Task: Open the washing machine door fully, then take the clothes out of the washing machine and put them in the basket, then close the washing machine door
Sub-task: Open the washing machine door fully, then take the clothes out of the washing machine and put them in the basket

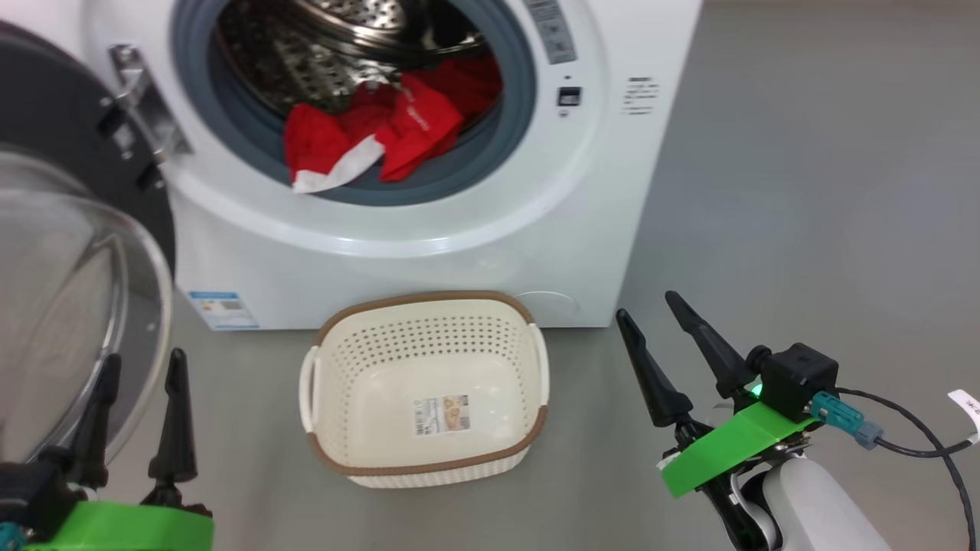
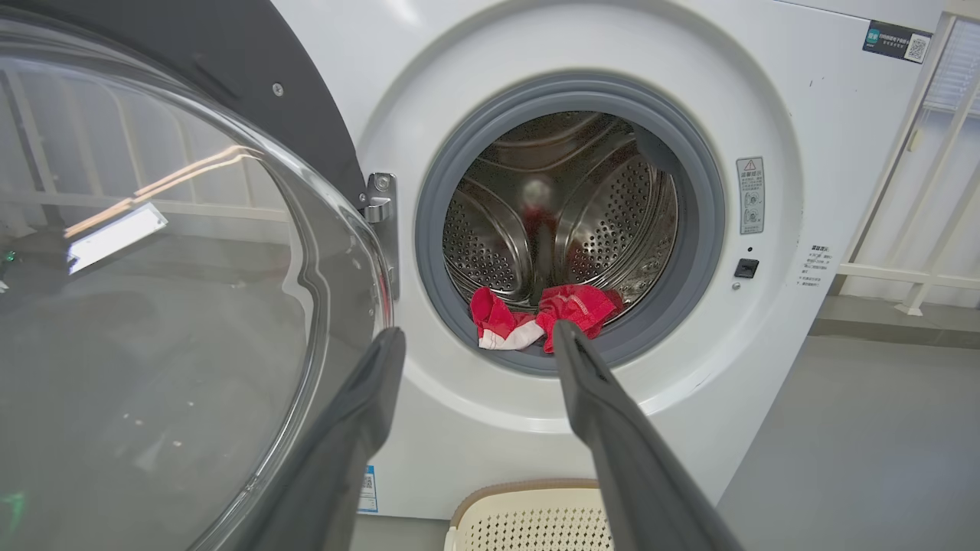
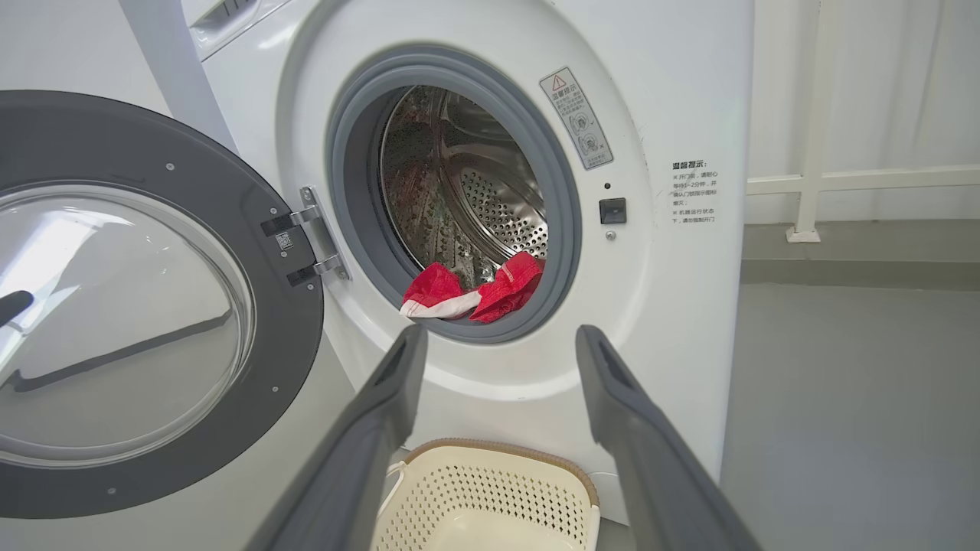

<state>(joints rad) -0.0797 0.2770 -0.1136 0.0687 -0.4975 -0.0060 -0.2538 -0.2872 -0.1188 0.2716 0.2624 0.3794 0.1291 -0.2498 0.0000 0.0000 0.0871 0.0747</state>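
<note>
The white washing machine (image 1: 429, 229) has its black round door (image 1: 53, 138) swung wide to the left, its glass bowl window (image 1: 69, 306) bulging outward. Red clothes (image 1: 390, 126) with white trim lie at the drum's front lip, draped over the grey seal (image 2: 570, 99); they show too in the wrist views (image 2: 570, 306) (image 3: 475, 291). The cream basket (image 1: 425, 459) stands on the floor below the opening with nothing in it. My left gripper (image 1: 142, 363) is open beside the door's glass, at lower left. My right gripper (image 1: 647, 302) is open to the basket's right.
Grey floor (image 1: 804, 191) stretches to the machine's right. A white railing (image 3: 811, 184) stands behind on the right. A black cable (image 1: 911, 428) trails from my right wrist.
</note>
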